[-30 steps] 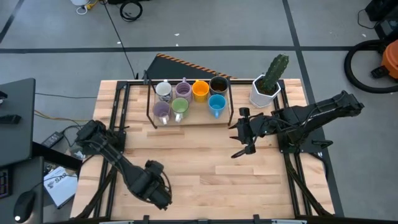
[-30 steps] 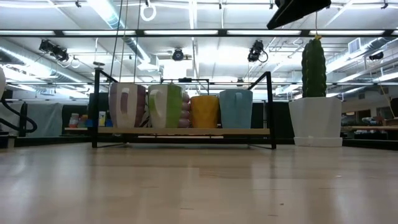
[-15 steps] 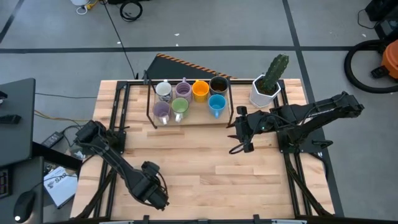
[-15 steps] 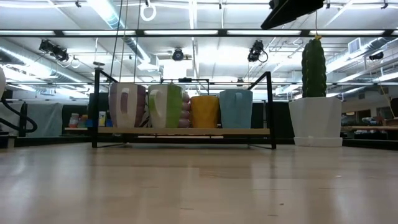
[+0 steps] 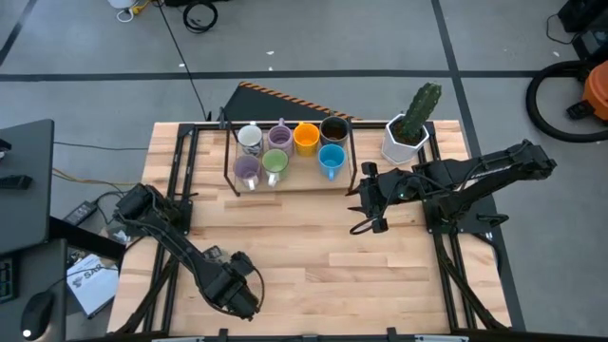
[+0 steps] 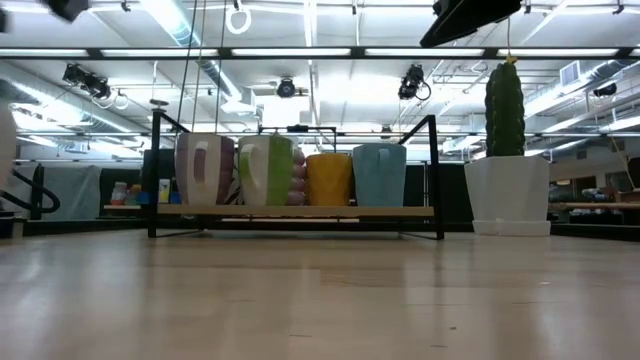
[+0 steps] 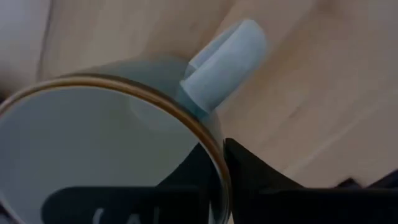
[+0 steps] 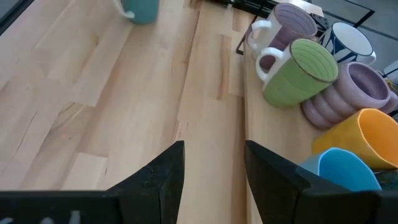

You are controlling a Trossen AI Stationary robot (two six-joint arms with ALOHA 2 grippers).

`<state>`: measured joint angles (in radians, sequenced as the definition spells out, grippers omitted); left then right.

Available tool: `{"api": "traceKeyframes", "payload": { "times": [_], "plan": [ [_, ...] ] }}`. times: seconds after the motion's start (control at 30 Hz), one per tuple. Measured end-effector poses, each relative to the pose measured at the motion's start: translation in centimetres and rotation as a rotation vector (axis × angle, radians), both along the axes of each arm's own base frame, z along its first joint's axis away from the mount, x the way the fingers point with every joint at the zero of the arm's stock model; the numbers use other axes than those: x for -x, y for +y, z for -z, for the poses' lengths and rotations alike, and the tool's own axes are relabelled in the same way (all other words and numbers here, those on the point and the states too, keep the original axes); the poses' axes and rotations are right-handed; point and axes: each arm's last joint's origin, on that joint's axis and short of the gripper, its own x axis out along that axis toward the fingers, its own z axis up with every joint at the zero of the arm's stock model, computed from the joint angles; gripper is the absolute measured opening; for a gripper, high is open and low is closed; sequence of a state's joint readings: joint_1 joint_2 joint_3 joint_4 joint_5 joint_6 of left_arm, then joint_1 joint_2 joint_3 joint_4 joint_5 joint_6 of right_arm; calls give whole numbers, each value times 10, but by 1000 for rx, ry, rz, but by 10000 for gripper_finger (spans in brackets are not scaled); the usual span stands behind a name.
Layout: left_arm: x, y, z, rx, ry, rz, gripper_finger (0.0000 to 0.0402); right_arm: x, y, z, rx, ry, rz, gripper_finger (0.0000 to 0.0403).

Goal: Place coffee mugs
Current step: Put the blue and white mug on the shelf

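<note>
A pale teal mug with a gold rim (image 7: 118, 155) stands upright near the table's front left, its handle (image 7: 224, 62) pointing away from my left gripper (image 7: 217, 168), which is shut on it. In the high view the left gripper (image 5: 233, 290) hides this mug. Seven other mugs stand on a black-framed rack (image 5: 285, 182) at the far middle: white (image 5: 250, 138), two purple (image 5: 279, 138), orange (image 5: 305, 140), dark brown (image 5: 333, 128), green (image 5: 275, 163), blue (image 5: 331, 160). My right gripper (image 5: 361, 207) hangs open just right of the rack, with nothing between its fingers. My left gripper has the mug's wall at the rim (image 7: 208, 140), just beside the handle. One finger (image 7: 186, 180) is inside the mug and the other (image 7: 255, 174) is outside. The fingers come from above, pointing down. The mug stays upright; its base is hidden.
A white faceted pot with a cactus (image 5: 406, 133) stands at the far right, next to the rack. Bare wooden table (image 5: 313, 266) stretches between the rack and the front edge. Black frame rails (image 5: 176, 190) run along both table sides.
My right gripper has barely moved and stays open.
</note>
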<state>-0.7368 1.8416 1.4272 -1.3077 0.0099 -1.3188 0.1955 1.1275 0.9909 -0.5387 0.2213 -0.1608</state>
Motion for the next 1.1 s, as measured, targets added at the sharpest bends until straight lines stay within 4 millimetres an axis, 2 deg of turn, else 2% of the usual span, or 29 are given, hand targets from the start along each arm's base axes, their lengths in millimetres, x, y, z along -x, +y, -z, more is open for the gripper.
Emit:
{"api": "traceKeyframes", "payload": {
  "times": [0.13,0.33,0.43,0.6,0.8,0.93,1.1],
  "plan": [
    [-10,2,-8,-8,-63,291,30,0,0,0,-7,-3,4,171],
    [-30,17,-16,-89,-68,928,37,-1,0,-2,-19,-23,4,171],
    [-43,38,-17,-154,-7,1105,35,-2,0,-2,-35,-30,15,171],
    [-70,84,-17,-191,103,1393,35,-3,-6,-3,-44,-43,46,171],
    [-94,138,-17,-120,126,1614,35,-4,-17,-4,-49,-59,124,171],
    [-103,163,-18,-127,157,1756,35,-4,-24,-3,-75,-54,198,171],
    [-116,186,-39,-194,99,1769,36,-1,-24,0,-102,-15,239,171]
  ]
}}
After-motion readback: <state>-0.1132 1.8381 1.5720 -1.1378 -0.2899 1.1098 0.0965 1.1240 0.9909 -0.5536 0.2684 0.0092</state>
